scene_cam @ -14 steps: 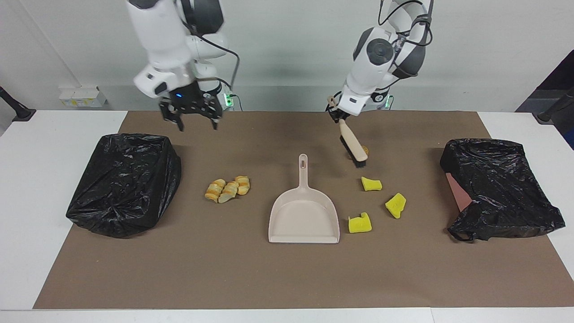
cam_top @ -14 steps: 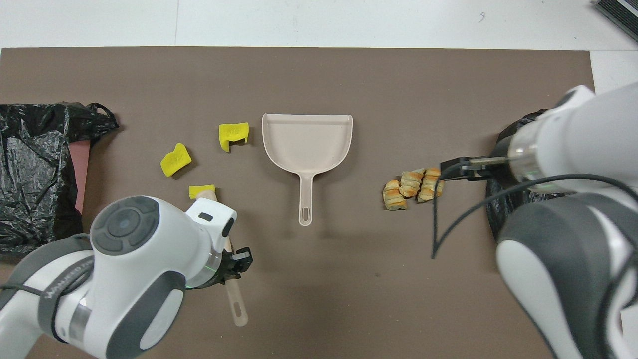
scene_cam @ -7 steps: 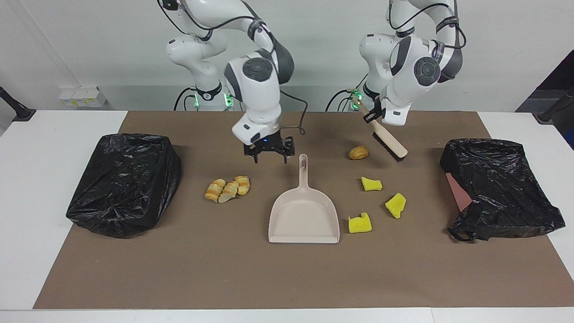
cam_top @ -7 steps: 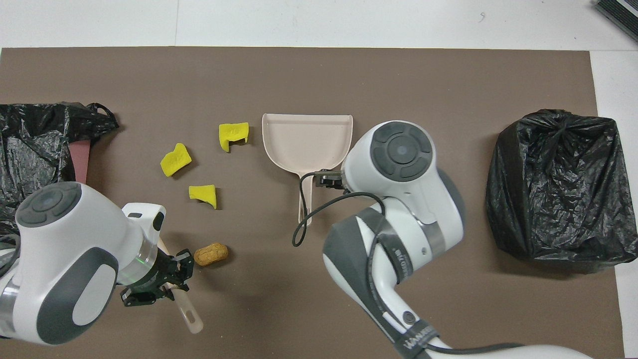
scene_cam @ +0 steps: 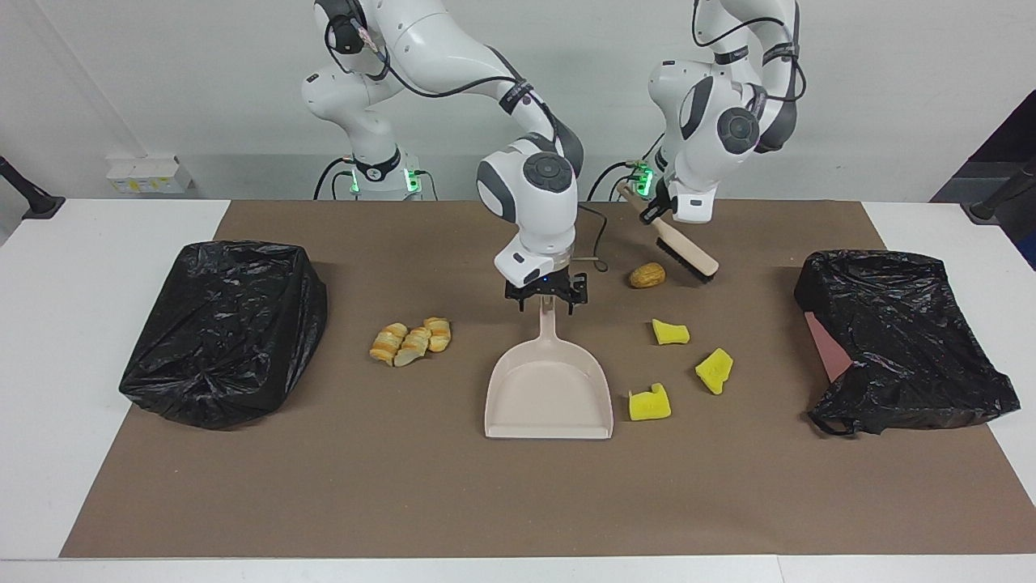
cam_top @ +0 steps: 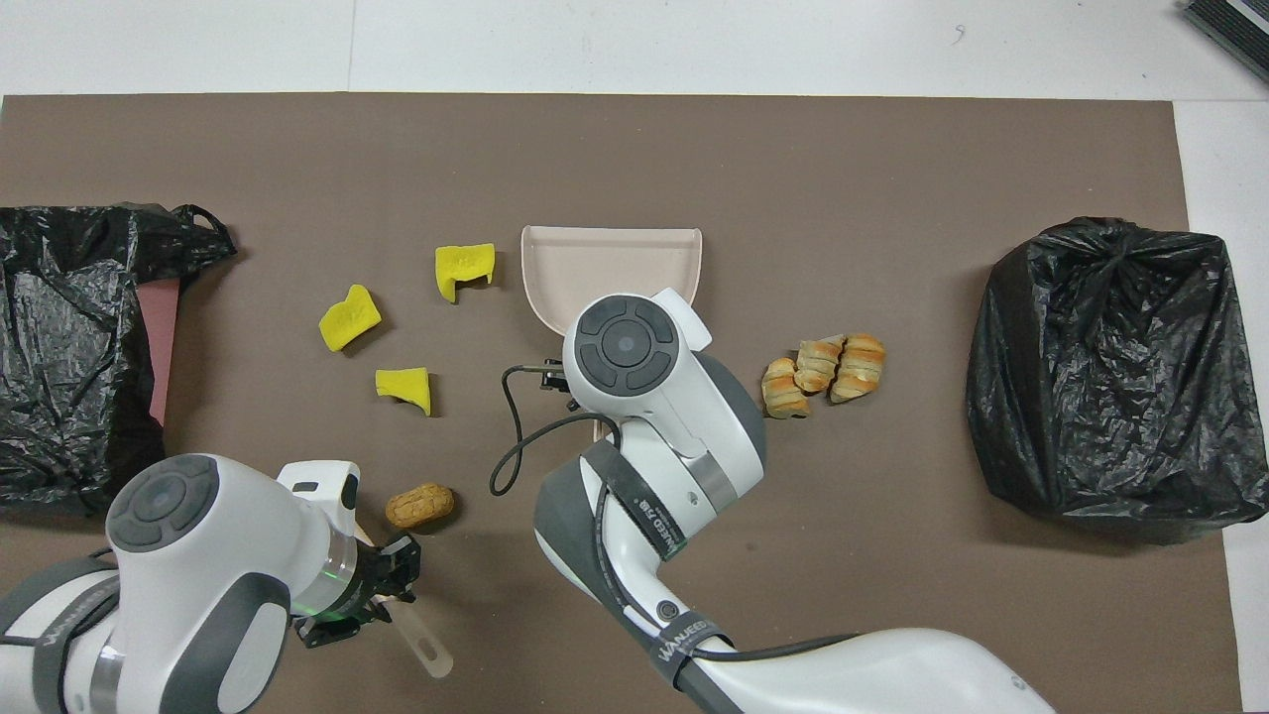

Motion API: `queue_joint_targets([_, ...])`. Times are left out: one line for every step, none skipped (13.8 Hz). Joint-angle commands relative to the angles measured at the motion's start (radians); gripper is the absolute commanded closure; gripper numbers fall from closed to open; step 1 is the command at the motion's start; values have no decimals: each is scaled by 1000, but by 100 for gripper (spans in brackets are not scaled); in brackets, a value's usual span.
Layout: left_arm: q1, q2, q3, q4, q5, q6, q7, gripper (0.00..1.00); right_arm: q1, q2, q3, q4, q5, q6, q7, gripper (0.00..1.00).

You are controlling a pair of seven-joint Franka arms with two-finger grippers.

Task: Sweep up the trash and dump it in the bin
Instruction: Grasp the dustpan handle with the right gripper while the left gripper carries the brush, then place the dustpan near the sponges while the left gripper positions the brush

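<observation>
The beige dustpan (scene_cam: 549,393) lies on the brown mat, its handle pointing toward the robots. My right gripper (scene_cam: 547,301) is open, with a finger on each side of the handle's end. My left gripper (scene_cam: 652,212) is shut on the handle of a brush (scene_cam: 688,259). The brush head slants down beside the brown lump (scene_cam: 647,276). The trash also includes three yellow sponge chunks (scene_cam: 670,332) (scene_cam: 714,370) (scene_cam: 649,403) beside the pan toward the left arm's end. Striped bread pieces (scene_cam: 411,340) lie toward the right arm's end. In the overhead view the right arm hides the pan's handle (cam_top: 610,260).
A bin lined with a loose black bag (scene_cam: 898,340) lies at the left arm's end of the mat, a pinkish wall showing. A tied black bag (scene_cam: 227,332) sits at the right arm's end. White table borders the mat (scene_cam: 518,502).
My right gripper has swung from near the tied bag across to the dustpan and come down over its handle. The left arm has lowered the brush and moved it sideways, from over the lump to beside it.
</observation>
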State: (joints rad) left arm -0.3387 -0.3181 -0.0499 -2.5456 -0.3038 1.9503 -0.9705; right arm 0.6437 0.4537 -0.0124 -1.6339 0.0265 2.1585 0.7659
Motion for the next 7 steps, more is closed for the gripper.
queue_joint_targets([-14, 39, 8, 11, -72, 109, -20, 100, -15, 10, 3, 19, -8, 14, 4, 0])
queue_joint_targets([-17, 65, 8, 30, -84, 154, -16, 100, -9, 16, 3, 17, -10, 20, 4, 0])
queue_joint_targets([-22, 100, 8, 74, -89, 169, -14, 100, -9, 16, 3, 14, -13, 26, 3, 0])
queue_joint_targets([-20, 137, 10, 123, -93, 168, -8, 100, -7, 14, 3, 13, -17, 26, 3, 0])
queue_joint_targets([-14, 160, 10, 155, -93, 174, -4, 100, -3, 14, 3, 5, -16, 27, 3, 0])
queue_joint_targets([-7, 186, 10, 191, -93, 174, 15, 100, 0, 16, 3, -7, -17, 29, -3, 0])
queue_joint_targets([1, 204, 13, 221, -92, 167, 48, 100, 1, 8, 3, -24, -16, 33, -25, 12])
